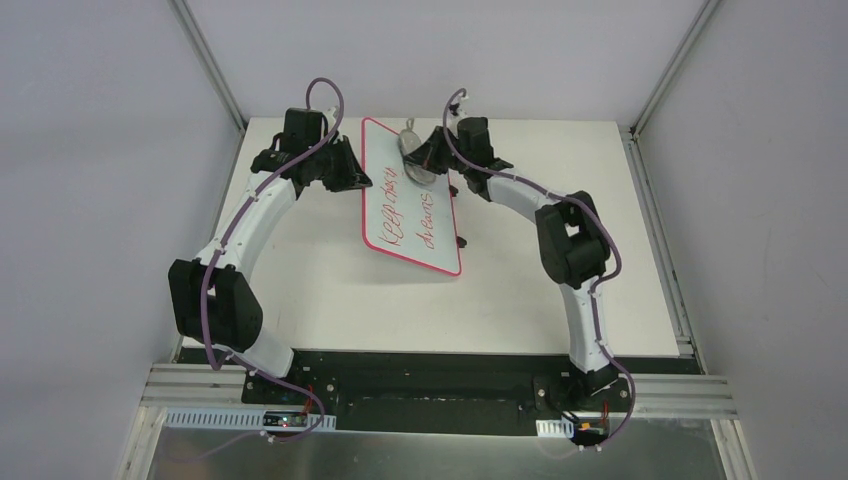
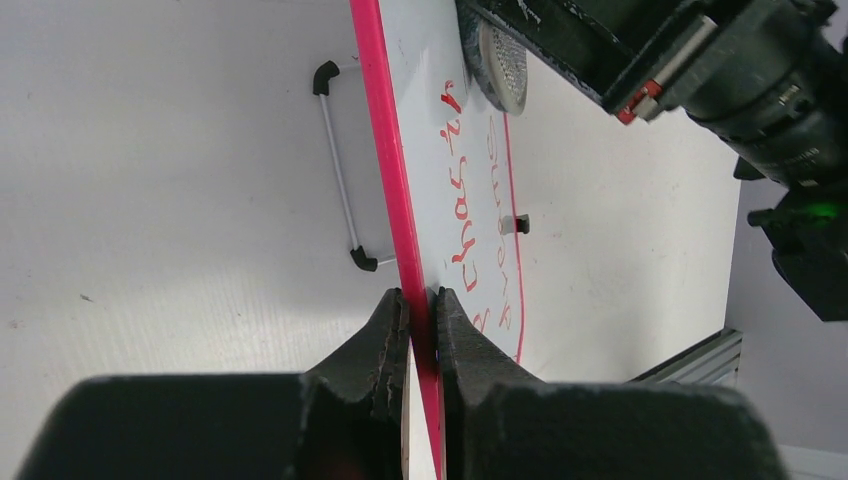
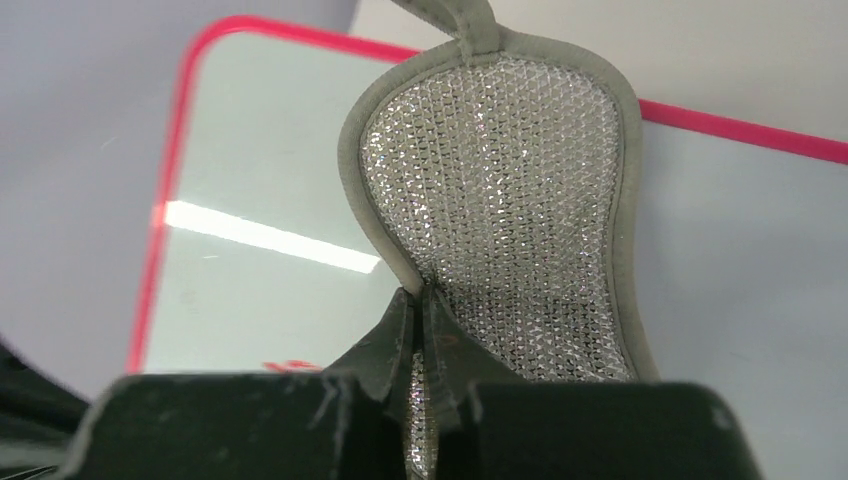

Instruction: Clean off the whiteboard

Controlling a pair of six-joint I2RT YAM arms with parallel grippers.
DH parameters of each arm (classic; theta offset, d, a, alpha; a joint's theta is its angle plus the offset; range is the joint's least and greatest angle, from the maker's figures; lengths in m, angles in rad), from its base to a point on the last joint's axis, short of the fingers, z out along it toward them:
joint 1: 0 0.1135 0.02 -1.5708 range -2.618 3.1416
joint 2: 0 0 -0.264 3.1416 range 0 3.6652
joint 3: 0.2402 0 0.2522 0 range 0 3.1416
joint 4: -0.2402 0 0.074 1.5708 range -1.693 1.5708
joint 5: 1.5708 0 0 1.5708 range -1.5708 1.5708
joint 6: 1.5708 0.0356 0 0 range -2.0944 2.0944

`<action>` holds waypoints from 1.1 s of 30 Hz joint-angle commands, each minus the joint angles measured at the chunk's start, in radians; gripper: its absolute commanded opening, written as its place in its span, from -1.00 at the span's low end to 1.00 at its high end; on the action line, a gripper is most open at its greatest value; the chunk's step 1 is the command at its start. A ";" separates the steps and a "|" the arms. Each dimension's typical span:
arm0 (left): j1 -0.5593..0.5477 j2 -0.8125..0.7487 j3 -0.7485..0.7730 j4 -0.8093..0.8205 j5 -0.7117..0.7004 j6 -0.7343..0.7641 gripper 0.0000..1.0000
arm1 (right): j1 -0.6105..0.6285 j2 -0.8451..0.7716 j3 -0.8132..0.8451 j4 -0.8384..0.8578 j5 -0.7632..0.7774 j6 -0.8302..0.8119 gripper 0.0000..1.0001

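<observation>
The whiteboard (image 1: 412, 205) is tilted up off the table, pink-framed, with red handwriting across its lower half. My left gripper (image 1: 366, 183) is at its left edge. In the left wrist view this gripper (image 2: 422, 300) is shut on the pink frame (image 2: 385, 150), one finger on each side. My right gripper (image 1: 428, 157) hovers over the board's far end, shut on a grey pad with a shiny silver mesh face (image 1: 412, 155). In the right wrist view the gripper (image 3: 420, 295) pinches the pad's (image 3: 500, 220) left edge. The pad hangs over the blank top of the whiteboard (image 3: 260, 200).
A thin wire stand with black ends (image 2: 340, 170) sticks out beside the board's edge, and a small black foot (image 1: 462, 240) shows on its right side. White table (image 1: 300, 290) with walls on three sides. An aluminium rail (image 1: 440, 385) runs along the near edge.
</observation>
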 commanded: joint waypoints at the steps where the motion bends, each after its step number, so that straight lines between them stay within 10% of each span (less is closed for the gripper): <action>1: -0.012 0.001 0.011 0.000 -0.010 0.069 -1.00 | -0.046 0.012 -0.120 -0.120 0.078 0.007 -1.00; 19: -0.015 0.018 -0.001 0.028 0.024 0.039 -1.00 | 0.224 -0.124 -0.120 -0.013 -0.025 -0.220 -1.00; 33: -0.018 0.014 0.002 0.020 0.012 0.046 -1.00 | 0.132 -0.083 -0.197 0.024 0.042 -0.042 -1.00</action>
